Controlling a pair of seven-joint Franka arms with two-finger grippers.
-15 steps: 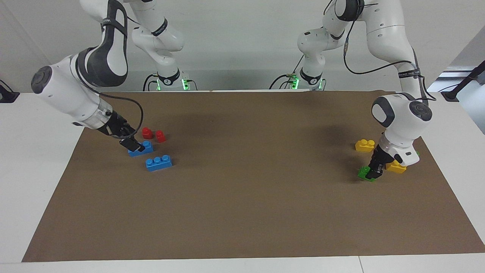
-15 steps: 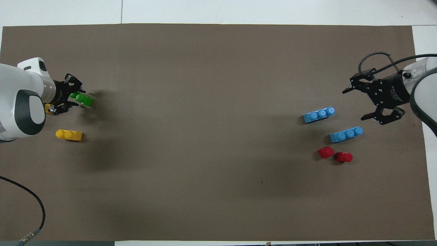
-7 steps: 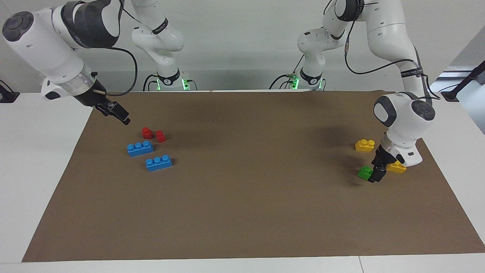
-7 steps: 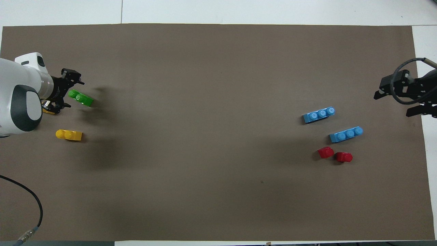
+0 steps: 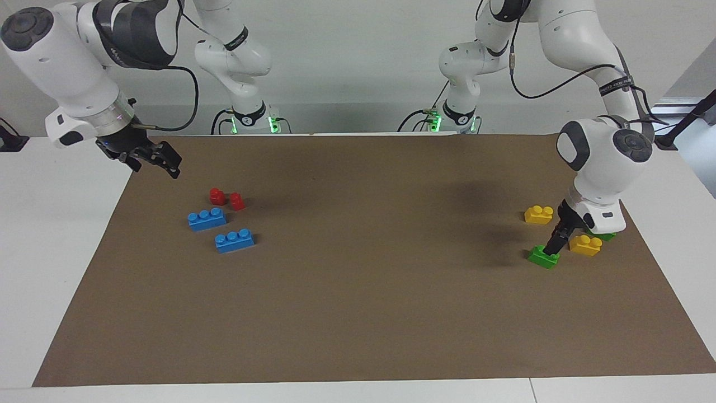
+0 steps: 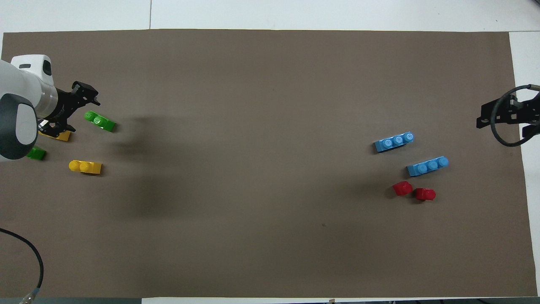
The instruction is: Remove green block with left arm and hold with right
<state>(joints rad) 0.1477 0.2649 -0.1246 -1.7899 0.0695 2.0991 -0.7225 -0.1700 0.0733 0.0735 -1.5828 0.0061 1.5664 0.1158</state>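
The green block (image 5: 542, 257) (image 6: 99, 121) lies free on the brown mat near the left arm's end of the table. My left gripper (image 5: 554, 246) (image 6: 78, 110) hangs open above it, holding nothing, with both fingertips well clear of the block. A second green brick (image 5: 603, 235) (image 6: 36, 153) shows partly under the left wrist. My right gripper (image 5: 155, 165) (image 6: 506, 122) is raised and open, holding nothing, over the mat's edge at the right arm's end.
Two yellow bricks (image 5: 538, 214) (image 5: 585, 245) lie close to the green block. Two blue three-stud bricks (image 5: 207, 219) (image 5: 234, 240) and two red pieces (image 5: 217, 196) (image 5: 237, 201) lie near the right arm's end. The brown mat (image 5: 358, 313) covers the white table.
The left gripper has opened and lifted off the green block, which stays on the mat. The right gripper rose higher and drew back over the mat's edge.
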